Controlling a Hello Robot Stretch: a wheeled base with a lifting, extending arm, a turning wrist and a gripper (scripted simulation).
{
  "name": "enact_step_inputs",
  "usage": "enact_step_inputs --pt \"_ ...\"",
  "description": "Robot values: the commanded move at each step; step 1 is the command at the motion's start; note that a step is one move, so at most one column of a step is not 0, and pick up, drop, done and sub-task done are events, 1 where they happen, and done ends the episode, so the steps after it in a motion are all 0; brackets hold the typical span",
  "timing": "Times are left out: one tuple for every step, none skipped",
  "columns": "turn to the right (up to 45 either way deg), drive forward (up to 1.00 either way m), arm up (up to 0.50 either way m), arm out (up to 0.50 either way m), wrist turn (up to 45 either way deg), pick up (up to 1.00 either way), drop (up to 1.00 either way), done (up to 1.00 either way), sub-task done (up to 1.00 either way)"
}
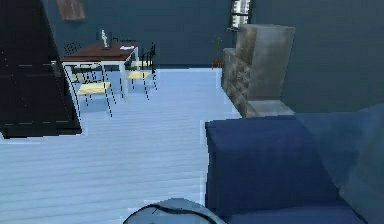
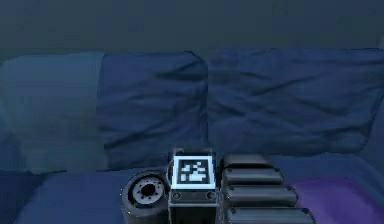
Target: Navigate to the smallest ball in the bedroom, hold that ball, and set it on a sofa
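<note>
Background: dark blue fabric sofa (image 2: pixel 150 100), its backrest directly beyond the dark gripper (image 2: pixel 145 192). Whether the gripper carries anything, and where the ball is, cannot be told. Presumably light, smooth and prone to roll, the ball is best grasped across its widest girth.

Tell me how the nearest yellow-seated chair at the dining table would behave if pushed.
The chair looks light: thin dark frame, open back, so it would probably move easily. On the smooth pale floor it would likely slide rather than catch. Pushed high on its tall, narrow back, it may tip.
</note>
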Motion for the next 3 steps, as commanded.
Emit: enact_step_inputs --pt "0.0 0.00 0.00 0.40 0.0 0.00 0.00 0.00 0.00" --pt "0.0 0.00 0.00 0.00 45.0 0.00 0.00 0.00 0.00" --pt "0.0 0.00 0.00 0.00 45.0 0.00 0.00 0.00 0.00"
